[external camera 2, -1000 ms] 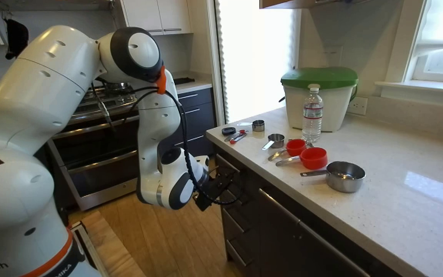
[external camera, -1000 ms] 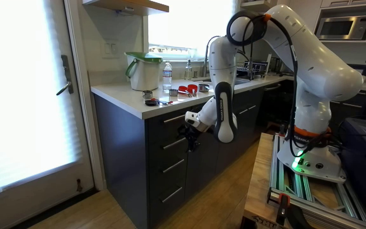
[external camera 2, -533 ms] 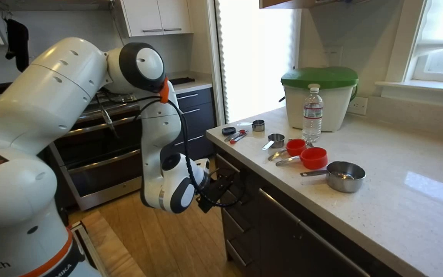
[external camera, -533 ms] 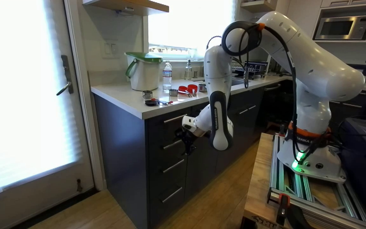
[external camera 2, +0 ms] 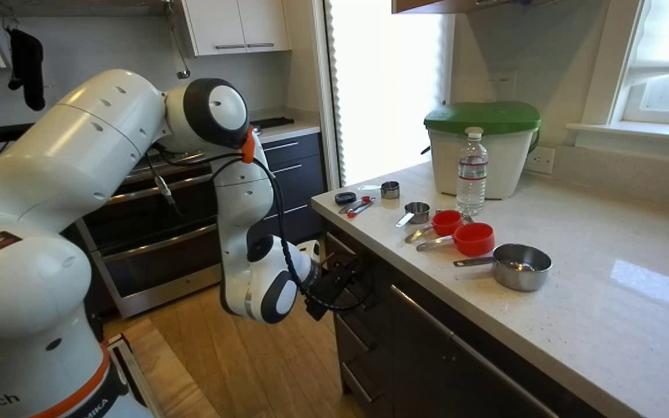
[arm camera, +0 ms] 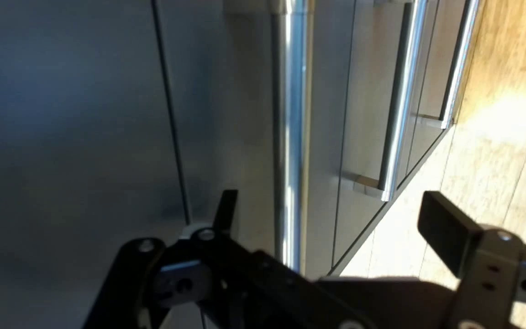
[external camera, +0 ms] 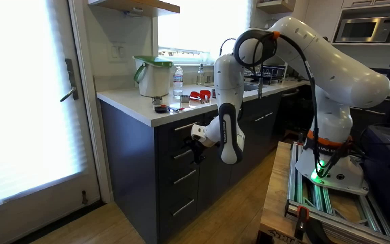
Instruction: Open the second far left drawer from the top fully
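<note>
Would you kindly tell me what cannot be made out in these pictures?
Second drawer's handle: wrist view, lower end behind the end effector, upper cut off by the top edge.
Largest metal cup: an exterior view, mostly hidden by the arm.
Bottle label: both exterior views, print too small to read.
</note>
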